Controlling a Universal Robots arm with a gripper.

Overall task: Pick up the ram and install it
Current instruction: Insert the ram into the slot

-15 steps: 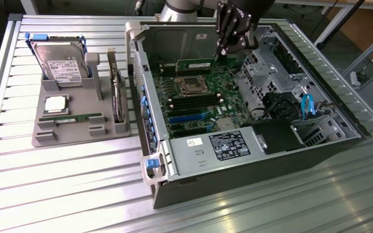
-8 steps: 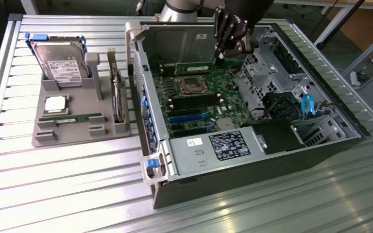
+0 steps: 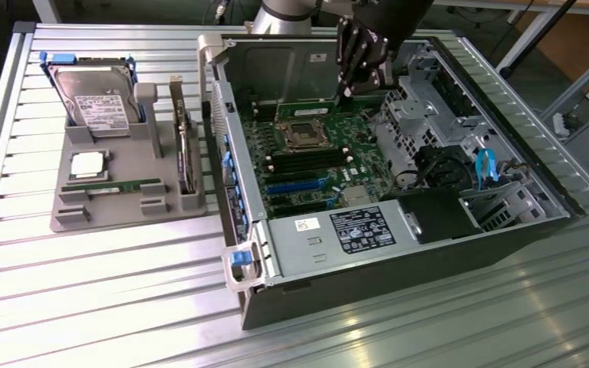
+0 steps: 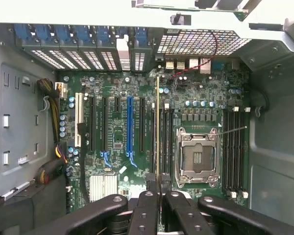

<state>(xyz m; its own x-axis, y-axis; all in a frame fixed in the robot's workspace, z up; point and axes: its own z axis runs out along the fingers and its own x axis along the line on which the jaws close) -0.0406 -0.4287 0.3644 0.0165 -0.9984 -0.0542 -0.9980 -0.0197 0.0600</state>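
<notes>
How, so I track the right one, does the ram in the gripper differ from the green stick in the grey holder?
The held ram is clamped by the gripper over the motherboard; the spare stick rests untouched in the grey holder. The held ram stands on edge beside the processor socket, inside the case; the spare stick sits outside it. Both are slim green boards.

Exterior camera: off my arm, high, looking down at slant over table (image 3: 90, 299) and whole open case (image 3: 376, 299), mid-distance. Wrist camera: on my wrist, close, facing straight into case past my gripper (image 4: 158, 180) (image 3: 348, 92). Shared: motherboard (image 3: 315, 165) (image 4: 117, 132), CPU socket (image 3: 300, 135) (image 4: 197, 156), gripper pinching ram (image 4: 157, 122).
</notes>
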